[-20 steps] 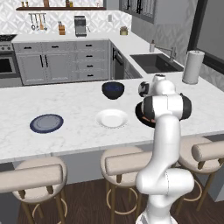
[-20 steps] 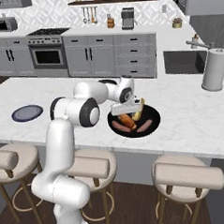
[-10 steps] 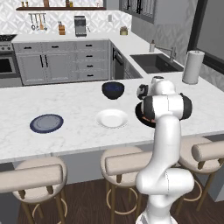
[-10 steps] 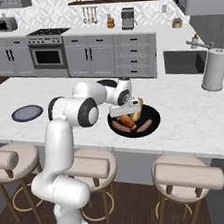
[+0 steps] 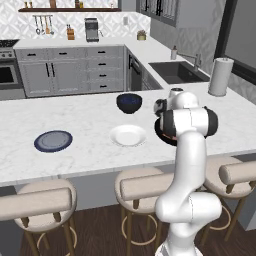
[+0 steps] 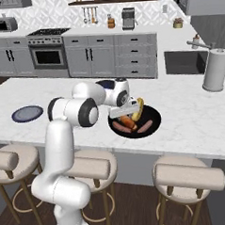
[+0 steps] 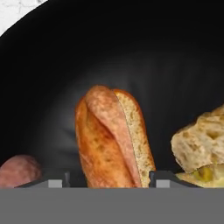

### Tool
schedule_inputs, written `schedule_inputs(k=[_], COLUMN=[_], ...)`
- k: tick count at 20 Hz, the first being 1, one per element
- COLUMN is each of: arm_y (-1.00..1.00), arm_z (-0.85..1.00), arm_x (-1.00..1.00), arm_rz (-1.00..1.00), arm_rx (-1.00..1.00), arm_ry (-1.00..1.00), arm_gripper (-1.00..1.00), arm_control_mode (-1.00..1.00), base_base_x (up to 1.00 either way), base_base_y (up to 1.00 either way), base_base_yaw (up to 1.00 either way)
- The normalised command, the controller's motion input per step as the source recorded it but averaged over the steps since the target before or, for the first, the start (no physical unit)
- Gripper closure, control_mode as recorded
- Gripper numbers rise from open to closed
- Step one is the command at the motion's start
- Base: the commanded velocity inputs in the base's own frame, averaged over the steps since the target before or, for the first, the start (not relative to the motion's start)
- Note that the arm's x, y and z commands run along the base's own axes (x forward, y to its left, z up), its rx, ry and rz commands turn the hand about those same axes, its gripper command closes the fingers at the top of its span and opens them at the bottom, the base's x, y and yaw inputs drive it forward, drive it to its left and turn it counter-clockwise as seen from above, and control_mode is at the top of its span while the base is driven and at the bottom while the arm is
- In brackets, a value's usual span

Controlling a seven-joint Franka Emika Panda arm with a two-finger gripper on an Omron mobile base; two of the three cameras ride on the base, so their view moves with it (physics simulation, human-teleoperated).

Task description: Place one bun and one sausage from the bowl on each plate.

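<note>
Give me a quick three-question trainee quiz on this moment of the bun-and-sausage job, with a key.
1. True or false: the plain white round plate already holds food.
2. Which dish is the gripper working over? A) the wide shallow black bowl B) the smaller deep dark blue bowl C) the dark blue-grey plate with a paler rim
3. Fill in: in the hand view, the golden-brown split bun lies between the two dark ____.

Key: 1. False, both plates are bare. 2. A. 3. Fingertips, one on each side of the bun; whether they touch it cannot be told.
</note>
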Motion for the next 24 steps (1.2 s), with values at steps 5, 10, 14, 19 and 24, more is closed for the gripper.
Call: schedule_inputs(k=[5,10,14,19,24], arm_y=[0.0,0.0,0.25,0.79,1.0], arm_z=[-0.08,0.19,0.77,0.56,0.36], arm_x=[0.0,-0.19,-0.35,-0.27,0.0], arm_rz=[0.01,0.0,0.0,-0.07,-0.16], arm_rx=[0.0,0.0,0.0,-0.01,0.0], arm_ry=[0.0,0.0,-0.04,-0.03,-0.01], arm_gripper=[1.0,1.0,1.0,1.0,1.0], arm_control_mode=[-1.0,-1.0,-1.0,-1.0,-1.0], base_base_x=[0.0,0.0,0.0,0.0,0.0], base_base_y=[0.0,0.0,0.0,0.0,0.0], base_base_yaw=[0.0,0.0,0.0,0.0,0.0])
